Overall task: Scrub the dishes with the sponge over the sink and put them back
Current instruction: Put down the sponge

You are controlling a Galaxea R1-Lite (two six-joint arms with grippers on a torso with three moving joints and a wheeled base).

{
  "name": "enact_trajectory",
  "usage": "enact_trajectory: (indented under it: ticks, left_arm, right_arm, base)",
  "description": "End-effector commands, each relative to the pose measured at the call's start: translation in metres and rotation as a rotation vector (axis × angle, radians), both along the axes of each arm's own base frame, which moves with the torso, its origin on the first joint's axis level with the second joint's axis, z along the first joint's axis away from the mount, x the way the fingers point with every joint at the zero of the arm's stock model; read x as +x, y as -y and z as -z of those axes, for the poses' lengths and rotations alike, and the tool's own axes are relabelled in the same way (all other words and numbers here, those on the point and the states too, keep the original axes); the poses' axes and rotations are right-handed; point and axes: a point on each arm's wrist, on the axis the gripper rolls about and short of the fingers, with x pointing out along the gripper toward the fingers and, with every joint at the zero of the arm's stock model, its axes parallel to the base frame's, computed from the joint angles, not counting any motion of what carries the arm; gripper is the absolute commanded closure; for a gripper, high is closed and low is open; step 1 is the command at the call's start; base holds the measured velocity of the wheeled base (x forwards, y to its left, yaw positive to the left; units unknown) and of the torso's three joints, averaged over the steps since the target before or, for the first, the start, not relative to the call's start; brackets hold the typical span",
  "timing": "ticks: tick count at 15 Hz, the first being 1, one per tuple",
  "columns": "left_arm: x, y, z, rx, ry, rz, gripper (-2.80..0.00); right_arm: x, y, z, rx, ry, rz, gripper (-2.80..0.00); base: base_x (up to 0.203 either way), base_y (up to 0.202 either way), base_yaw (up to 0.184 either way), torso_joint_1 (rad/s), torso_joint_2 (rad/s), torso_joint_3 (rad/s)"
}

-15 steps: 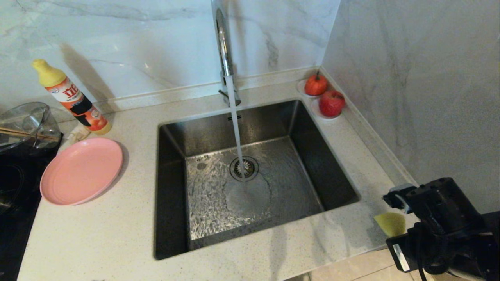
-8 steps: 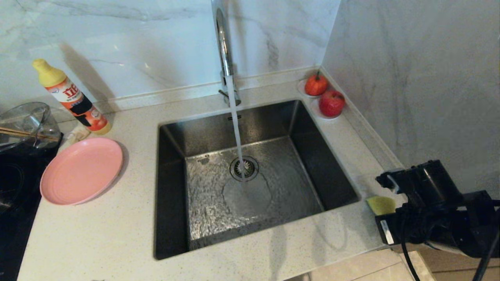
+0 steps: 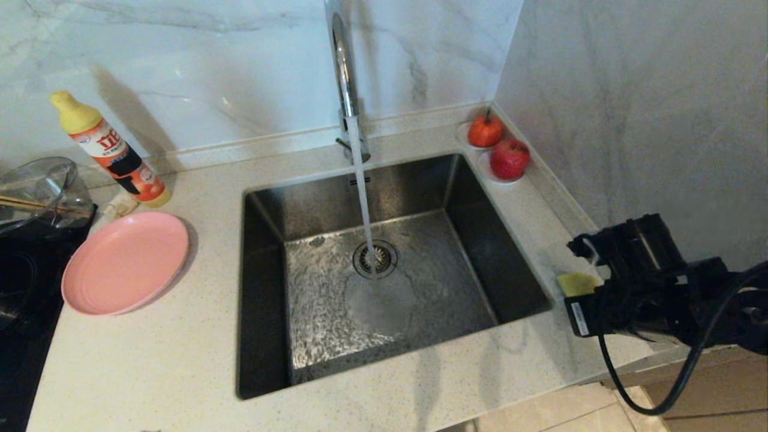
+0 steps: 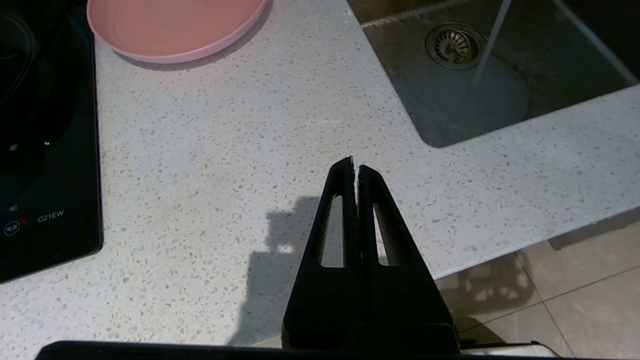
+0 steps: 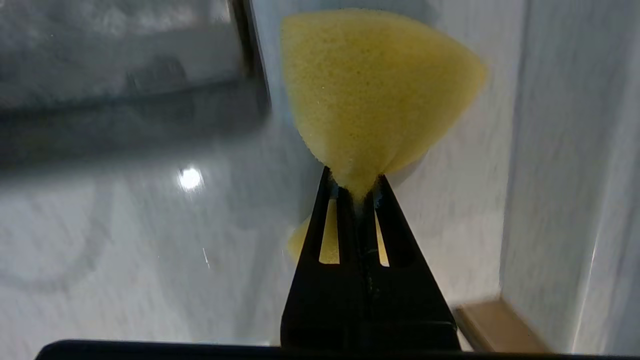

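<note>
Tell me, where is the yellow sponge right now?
The sponge is pinched in the right pincer, above the counter just right of the sink, near the right-hand wall.

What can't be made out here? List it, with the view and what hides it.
- Sponge: head view, mostly behind the right gripper; its green face shows nowhere.
- Glass bowl: head view, cut by the edge.
- Teal bowl: in no view.
- Bottle label: too small to read.

Pink plate (image 3: pixel 125 261), yellow sponge (image 5: pixel 372 95), white speckled countertop (image 4: pixel 240 150)
</note>
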Motion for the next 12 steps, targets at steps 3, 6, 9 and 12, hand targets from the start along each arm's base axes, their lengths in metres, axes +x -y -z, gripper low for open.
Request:
enact_trajectory:
  ticks: [3, 6, 9, 12]
  left_arm:
    - [0.000, 0.000, 0.000, 0.000, 0.000, 0.000, 0.00]
    - [0.000, 0.000, 0.000, 0.000, 0.000, 0.001, 0.00]
    - [0.000, 0.000, 0.000, 0.000, 0.000, 0.001, 0.00]
    - [0.000, 0.000, 0.000, 0.000, 0.000, 0.001, 0.00]
  right_arm:
    - [0.017, 0.000, -0.004, -0.033, 0.020, -0.011, 0.00]
    - [0.023, -0.001, -0.007, -0.046, 0.032, -0.020, 0.00]
    - [0.025, -0.003, -0.006, -0.046, 0.031, -0.023, 0.00]
    - [0.026, -0.005, -0.005, -0.047, 0.028, -0.028, 0.00]
  base:
    - [0.000, 0.000, 0.000, 0.000, 0.00, 0.000]
    - [0.000, 0.000, 0.000, 0.000, 0.00, 0.000]
    - [0.000, 0.000, 0.000, 0.000, 0.00, 0.000]
    - [0.000, 0.000, 0.000, 0.000, 0.00, 0.000]
